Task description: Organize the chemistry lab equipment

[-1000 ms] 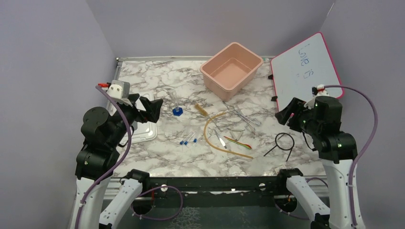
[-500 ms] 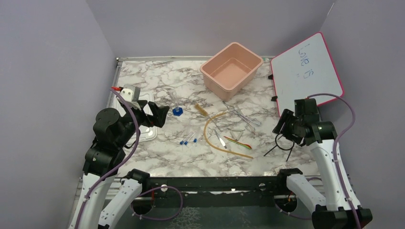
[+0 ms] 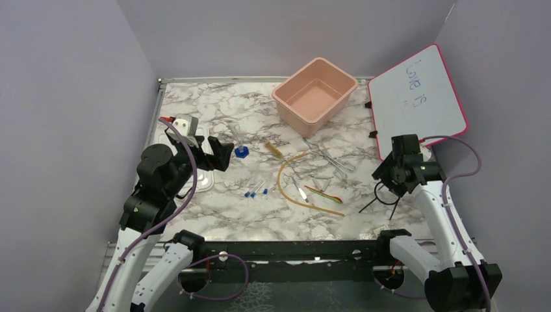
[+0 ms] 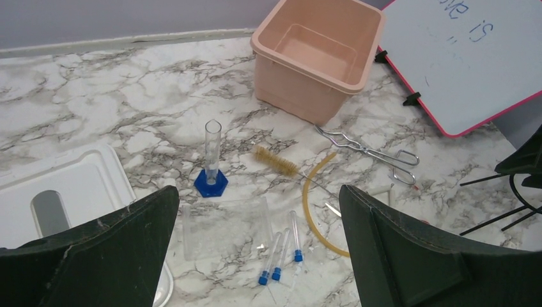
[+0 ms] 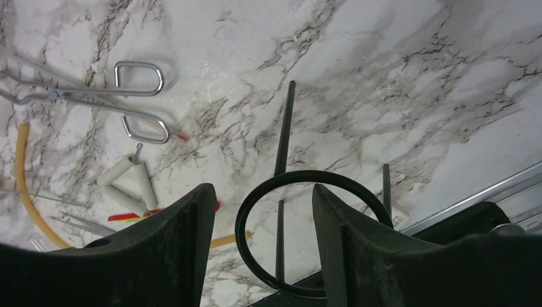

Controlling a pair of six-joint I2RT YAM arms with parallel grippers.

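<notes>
Nearest the bases, the right gripper [image 5: 262, 192] hangs low over the black wire ring tripod [image 5: 286, 128], which stands upright near the table's [image 3: 214, 218] front right edge. Its fingers stand apart astride the ring's arc, pinching nothing, probably lining up a pick. Further in, the tan rubber tube [image 3: 281, 179], 3 blue-capped tubes [image 3: 256, 190] and metal tongs [image 3: 331, 159] lie loose mid-table. The left gripper [image 4: 259, 190], fingers spread wide and empty, hovers beside the white lid [image 4: 77, 173], facing the upright cylinder on a blue hexagonal base [image 4: 211, 182]. The pink bin [image 3: 290, 112] stands open at the far edge, likely the destination.
</notes>
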